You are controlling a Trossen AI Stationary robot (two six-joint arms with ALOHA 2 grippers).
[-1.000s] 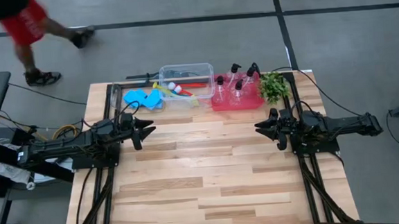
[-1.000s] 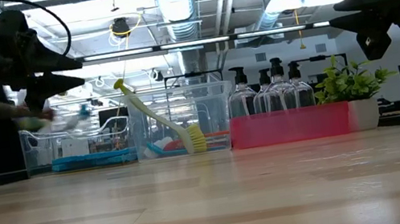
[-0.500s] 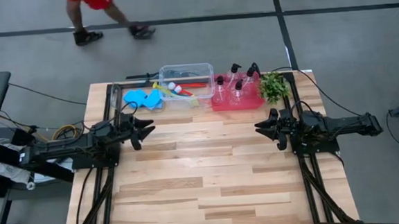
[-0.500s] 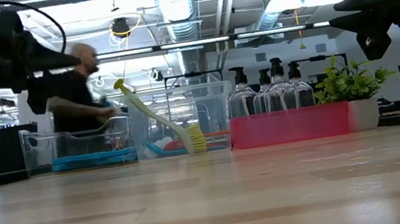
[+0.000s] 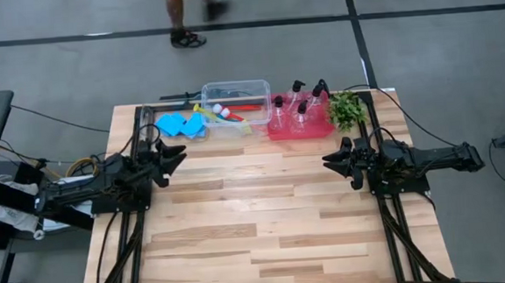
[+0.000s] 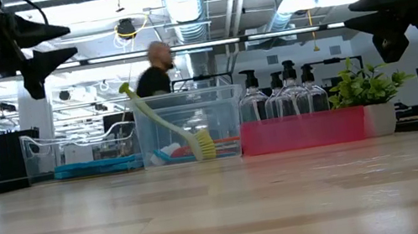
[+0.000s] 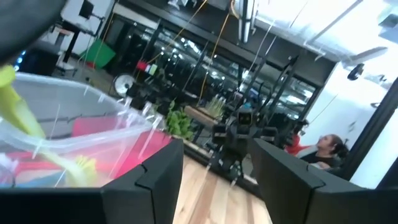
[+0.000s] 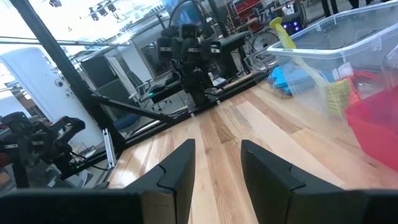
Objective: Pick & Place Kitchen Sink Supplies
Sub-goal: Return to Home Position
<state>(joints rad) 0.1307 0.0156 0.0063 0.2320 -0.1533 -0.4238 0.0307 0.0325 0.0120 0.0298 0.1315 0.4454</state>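
The left claw (image 5: pixel 172 153) hangs at the left middle of the overhead frame, over the left edge of the counter (image 5: pixel 266 220). Its fingers (image 7: pixel 155 180) are spread wide, with nothing between them and nothing touching them. In the level view it sits in the upper left corner, well clear of the counter top. The right claw (image 5: pixel 331 161) mirrors it at the right middle of the overhead frame. Its fingers (image 8: pixel 177 171) are likewise parted and bare, and in the level view it sits high in the upper right corner.

The supplies are all gathered along the far edge of the counter, at the upper middle of the overhead frame. A clear tub (image 5: pixel 234 83) holds the brushes. The yellow-green brush (image 6: pixel 160 118) leans with its handle poking out over the rim and its bristled head down at the tub's floor. A red brush (image 5: pixel 246 108) lies inside beside it.

Just right of the tub, touching or nearly so, a red tray (image 5: pixel 318 129) carries four clear bottles (image 6: pixel 286 95) with black pump tops, all upright and close together. A small leafy plant (image 5: pixel 345 108) stands just right of the tray.

Left of the tub lie the bright blue sponges (image 5: pixel 181 124), bunched together. In the level view they seem to rest inside a second clear bin (image 6: pixel 37 158), though from above its walls barely show.

A person (image 5: pixel 188 14) is on the floor beyond the counter, at the top of the overhead frame.
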